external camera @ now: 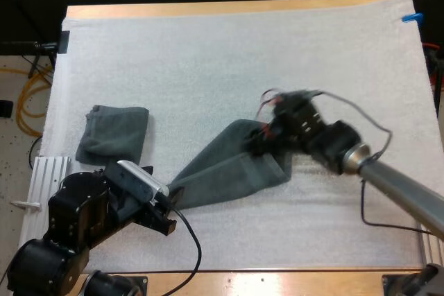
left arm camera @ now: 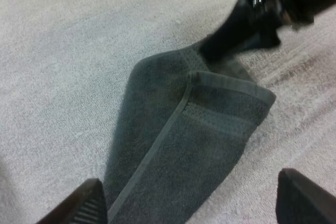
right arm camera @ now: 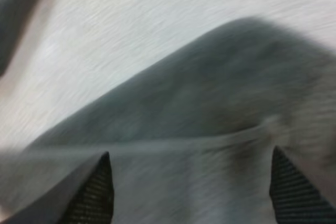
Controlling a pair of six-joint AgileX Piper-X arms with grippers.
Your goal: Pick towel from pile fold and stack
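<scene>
Two ends, one towel: the dark grey-green towel [external camera: 229, 171] lay as a long strip on the white mat [external camera: 229, 53], running from near left to farther right, with a gripper above each end, probably so the strip could be folded end over end.
Left gripper [external camera: 165, 207]: it was high above the towel's near end. Its fingers [left arm camera: 86, 203] were spread wide with the hemmed edge running out between them, closer to one finger, and nothing was pinched. It hung still, too high to take that near end.
Towel's body: it was already doubled lengthwise, with one hem lying across the top layer and the far end forming a blunt folded corner.
Right gripper [external camera: 263, 138]: it was low over the far end. Its fingers [right arm camera: 97, 190] stood apart above the cloth and gripped nothing.
Folded towel [external camera: 114, 132]: it lay flat on the left of the mat, well apart from the strip. It was likely the base of the stack, where this towel should go.
</scene>
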